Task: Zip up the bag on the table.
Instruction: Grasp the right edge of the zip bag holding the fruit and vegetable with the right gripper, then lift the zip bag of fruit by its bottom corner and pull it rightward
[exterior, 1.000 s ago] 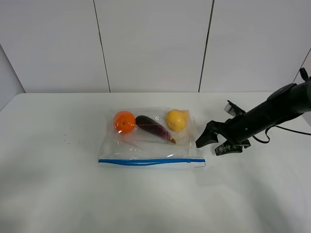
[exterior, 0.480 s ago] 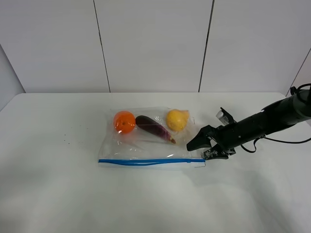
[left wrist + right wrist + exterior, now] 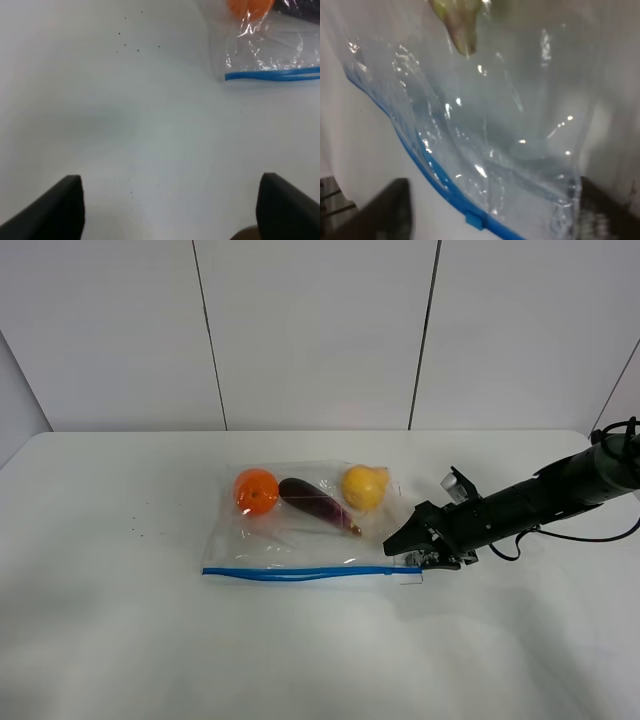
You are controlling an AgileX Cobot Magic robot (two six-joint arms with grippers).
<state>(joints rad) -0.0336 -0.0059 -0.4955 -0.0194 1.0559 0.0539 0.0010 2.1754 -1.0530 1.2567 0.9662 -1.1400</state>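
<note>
The clear bag (image 3: 300,540) lies flat on the white table (image 3: 120,640), its blue zipper strip (image 3: 300,573) along the near edge. An orange (image 3: 256,490), a purple eggplant (image 3: 318,504) and a yellow pear (image 3: 364,486) show through it. My right gripper (image 3: 412,550) is low at the bag's right end, open, with the zipper corner between its jaws. The right wrist view shows the crinkly bag (image 3: 485,125), the zipper strip (image 3: 420,150) and its small slider (image 3: 475,220) between the right gripper's (image 3: 492,217) dark fingers. My left gripper (image 3: 172,210) hangs open over bare table, the bag's (image 3: 265,55) left corner well beyond it.
White wall panels (image 3: 320,330) stand behind the table's far edge. A black cable (image 3: 600,532) trails from the right arm (image 3: 540,495) at the right side. A few dark specks (image 3: 125,45) dot the table left of the bag.
My right arm has dropped and slid left from beside the bag until its jaws straddle the zipper's right end, and the jaws have narrowed. The bag has not moved.
</note>
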